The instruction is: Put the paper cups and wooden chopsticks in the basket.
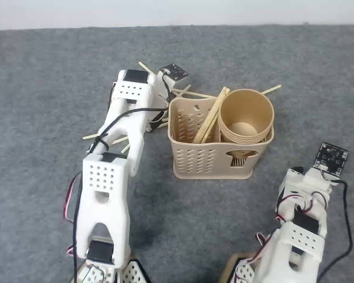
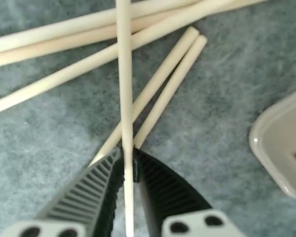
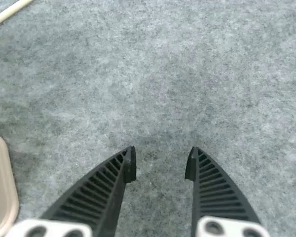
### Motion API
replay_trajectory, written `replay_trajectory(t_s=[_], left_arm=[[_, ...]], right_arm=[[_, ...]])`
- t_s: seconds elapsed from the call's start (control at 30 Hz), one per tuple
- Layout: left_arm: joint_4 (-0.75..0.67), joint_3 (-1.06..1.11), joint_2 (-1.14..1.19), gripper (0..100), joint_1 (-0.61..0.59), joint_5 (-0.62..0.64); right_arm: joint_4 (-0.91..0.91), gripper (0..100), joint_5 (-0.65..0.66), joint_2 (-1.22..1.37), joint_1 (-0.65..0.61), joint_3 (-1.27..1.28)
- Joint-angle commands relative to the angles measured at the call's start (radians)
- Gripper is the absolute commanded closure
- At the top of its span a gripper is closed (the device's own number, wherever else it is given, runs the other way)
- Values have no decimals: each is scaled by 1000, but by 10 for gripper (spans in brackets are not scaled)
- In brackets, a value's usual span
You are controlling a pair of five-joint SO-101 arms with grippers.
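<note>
Closest in, the left gripper (image 2: 128, 157) has its black ribbed fingers pinched on one chopstick (image 2: 124, 74). It runs straight out past the fingertips and crosses over the loose chopsticks (image 2: 158, 94) lying on the grey tabletop (image 2: 212, 113). Two of these lie side by side with their ends level, and several longer ones lie across the felt beyond them. A pale rounded corner of the basket (image 2: 281, 143) sits just beside this pile.

Seen from the high view, the left arm (image 1: 121, 153) stretches up the tabletop to the basket's left side. Its wrist is over the pile, and chopstick ends poke out from under it on both sides. The basket stands upright near the middle of the tabletop. Stacked cups (image 1: 246, 112) nest mouth-up in its right half. The leaning chopsticks (image 1: 211, 118) stand in its left half, tilted against the cups' rim. One more stick end (image 1: 271, 89) shows past the basket's far right corner.

Over bare felt, the right gripper (image 3: 160, 165) hovers with its fingers spread apart and nothing between them. The right arm (image 1: 304, 218) is folded back at the lower right of the high view, near the basket but not touching it.
</note>
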Motion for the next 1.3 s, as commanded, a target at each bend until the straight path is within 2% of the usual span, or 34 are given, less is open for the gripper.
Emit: replay_trajectory(t_s=[0.0, 0.17, 0.3, 0.6, 0.73, 0.87, 1.0, 1.13, 1.27], left_arm=[[81, -104, -31, 991, -29, 12], [130, -243, -150, 991, -83, 29], [130, -211, -315, 991, -80, 29], [127, -77, -709, 991, 25, 43], [126, -71, -901, 991, 106, 123], [126, -71, -1096, 991, 287, 195], [91, -64, -1274, 991, 450, 367], [-23, 31, -1389, 991, 459, 512], [-169, 300, -1501, 991, 463, 603]], right_arm=[[2, 821, 12, -13, 2, -18], [2, 821, 12, -12, 2, -18], [2, 821, 12, -12, 2, -18], [-7, 821, 12, -12, 2, -6], [-7, 821, 12, -12, 2, -6], [-7, 821, 12, -12, 2, -6], [-7, 821, 12, -12, 2, -5], [-7, 821, 12, -12, 2, -5], [-7, 821, 12, -12, 2, -5]])
